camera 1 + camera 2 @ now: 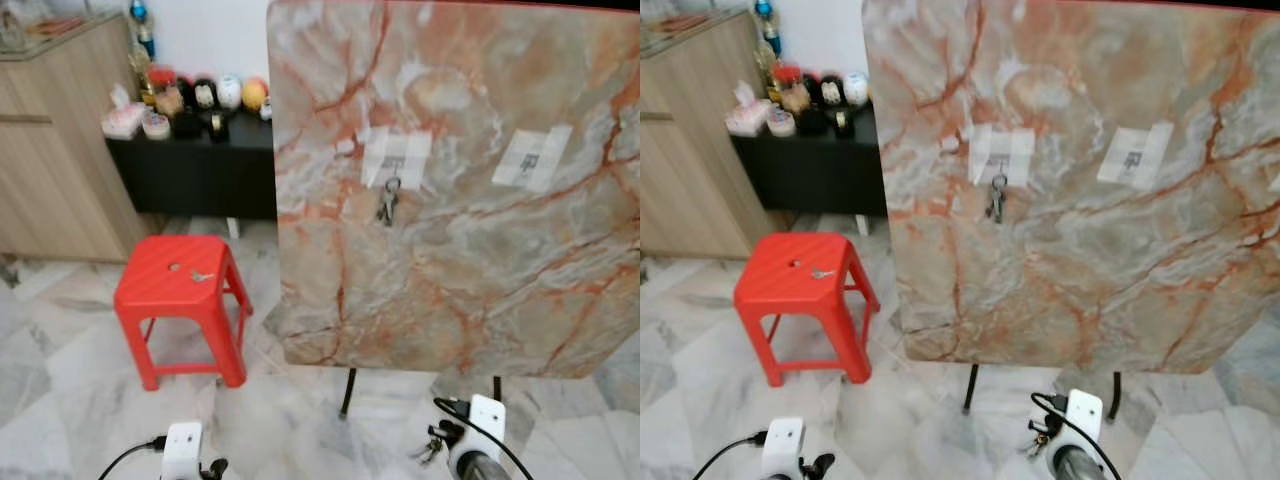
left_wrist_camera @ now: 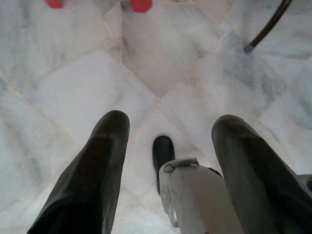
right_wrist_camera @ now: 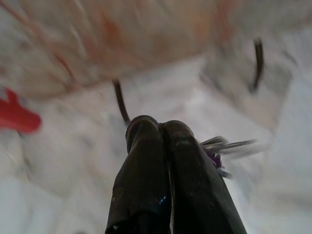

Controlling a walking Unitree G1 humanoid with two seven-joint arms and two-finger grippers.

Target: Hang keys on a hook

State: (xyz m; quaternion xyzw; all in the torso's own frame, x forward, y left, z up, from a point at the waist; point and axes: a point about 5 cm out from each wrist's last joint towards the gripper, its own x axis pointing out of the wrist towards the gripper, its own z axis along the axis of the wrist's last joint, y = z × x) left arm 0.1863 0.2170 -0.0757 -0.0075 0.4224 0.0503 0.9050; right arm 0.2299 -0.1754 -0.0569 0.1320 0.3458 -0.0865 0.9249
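The right gripper (image 3: 165, 131), two long black fingers pressed together, is pinching a small bunch of metal keys with a purple tag (image 3: 222, 151), which is sticking out beside the fingertips. In the head views this gripper is sitting low at about five o'clock, the bunch dangling at its nine o'clock side. The left gripper (image 2: 168, 134) is hanging idle with fingers spread over the white marble floor (image 2: 73, 87). Up at twelve o'clock, an upright marble-patterned board (image 1: 450, 250) is carrying two taped hooks: one holding a hanging key set (image 1: 388, 200), the free taped hook (image 1: 530, 160) at its three o'clock. The bunch looks light, stiff, and likely to swing; gripping near the ring seems best.
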